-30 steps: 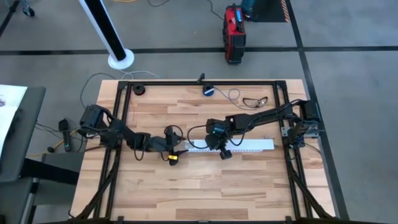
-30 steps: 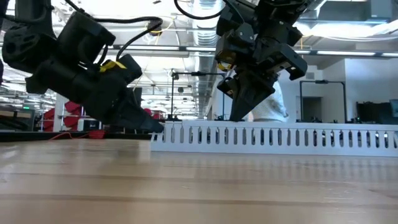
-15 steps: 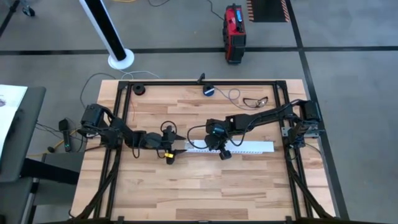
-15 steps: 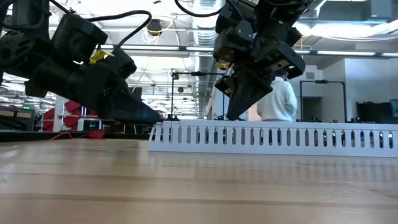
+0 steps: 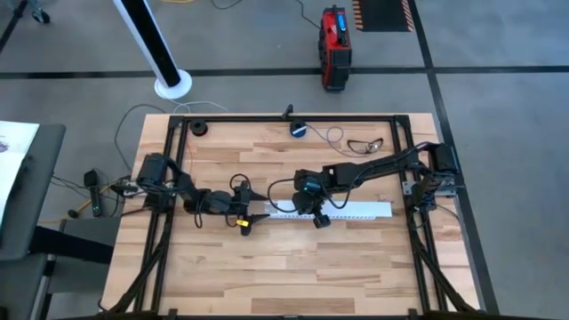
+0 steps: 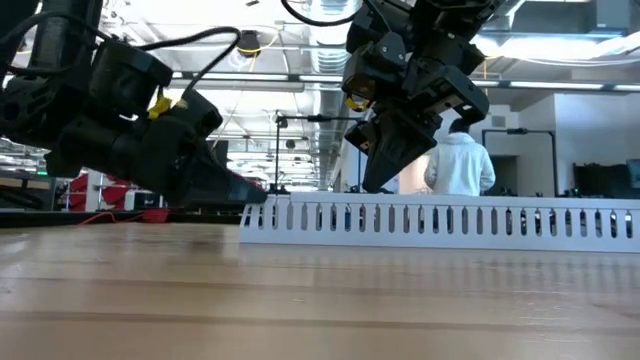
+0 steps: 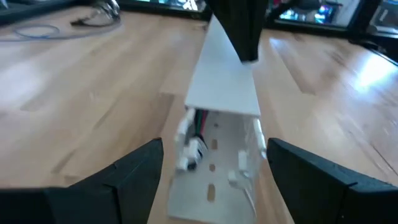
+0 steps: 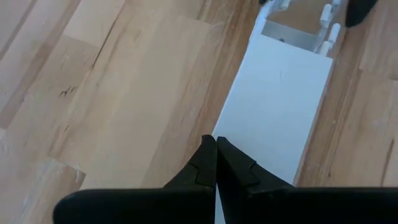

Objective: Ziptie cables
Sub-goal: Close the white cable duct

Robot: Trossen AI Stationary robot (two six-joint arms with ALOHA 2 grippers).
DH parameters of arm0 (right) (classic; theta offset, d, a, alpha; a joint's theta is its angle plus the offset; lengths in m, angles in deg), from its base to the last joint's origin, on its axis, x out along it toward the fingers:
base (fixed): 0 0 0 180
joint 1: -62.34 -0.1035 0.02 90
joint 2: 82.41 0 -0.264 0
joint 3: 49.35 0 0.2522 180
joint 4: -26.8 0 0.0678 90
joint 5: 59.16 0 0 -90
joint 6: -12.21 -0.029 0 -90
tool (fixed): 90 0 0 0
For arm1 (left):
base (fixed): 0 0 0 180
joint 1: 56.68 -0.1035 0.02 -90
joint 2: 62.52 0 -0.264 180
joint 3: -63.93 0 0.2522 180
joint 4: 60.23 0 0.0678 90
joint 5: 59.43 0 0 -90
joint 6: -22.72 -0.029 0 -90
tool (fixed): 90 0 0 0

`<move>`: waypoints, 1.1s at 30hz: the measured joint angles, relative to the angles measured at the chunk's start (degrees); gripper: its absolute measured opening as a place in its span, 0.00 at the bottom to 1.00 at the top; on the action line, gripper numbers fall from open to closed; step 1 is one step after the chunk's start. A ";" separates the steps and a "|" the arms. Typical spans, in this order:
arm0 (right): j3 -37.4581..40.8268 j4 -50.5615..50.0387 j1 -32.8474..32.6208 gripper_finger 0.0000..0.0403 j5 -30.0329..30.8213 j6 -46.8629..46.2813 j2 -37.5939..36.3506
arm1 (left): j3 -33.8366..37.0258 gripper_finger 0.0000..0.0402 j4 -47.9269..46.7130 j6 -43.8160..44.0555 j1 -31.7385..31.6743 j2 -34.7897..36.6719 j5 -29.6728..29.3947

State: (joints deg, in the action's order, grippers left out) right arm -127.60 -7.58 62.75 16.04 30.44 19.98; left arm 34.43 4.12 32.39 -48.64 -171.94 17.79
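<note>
A long white slotted duct (image 5: 356, 211) lies across the table's middle, with a flat white lid (image 7: 224, 81) on top. Its open left end shows green and white wires (image 7: 195, 132) inside. My left gripper (image 5: 260, 213) is open at that end, one finger on either side, apart from the duct walls. My right gripper (image 5: 311, 209) is shut, its tips down on the lid near the same end. A pair of glasses lies on the wood at the far right, away from both grippers. My right gripper presses its shut fingertips (image 8: 216, 144) down on the top of the white lid (image 8: 249, 143), close to one long edge and near the duct's left end. The fingers come from above, slanting from the far side. The lid lies flat on the duct.
A small round blue-black device (image 5: 299, 129) with a pale cord (image 5: 333, 135) sits at the far edge, and a black round part (image 5: 197, 129) at the far left corner. Black frame rails run along the table's sides. A person in white (image 6: 460, 165) stands in the room behind.
My left gripper has risen slightly at the duct's left end and stays open, while the arm behind it has shifted toward the table's right. My right gripper has kept its tips on the lid.
</note>
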 joint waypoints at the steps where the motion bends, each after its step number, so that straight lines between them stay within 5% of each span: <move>1: 0.00 -0.01 0.00 0.00 0.00 -0.03 -0.02 | -0.23 0.70 -0.08 0.00 -0.15 -0.28 -0.06; 13: -0.02 0.66 0.00 0.00 0.02 -0.23 -0.02 | -3.63 0.70 -9.17 0.00 -0.67 -0.39 2.27; 33: -0.02 3.03 0.00 0.00 0.05 0.10 -0.04 | -4.33 0.70 -8.14 -1.32 -0.76 -0.39 0.11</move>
State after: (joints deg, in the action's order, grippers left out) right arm -127.62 -4.55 62.75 16.08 30.54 19.94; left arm 30.09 -4.03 31.07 -49.40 -172.34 17.90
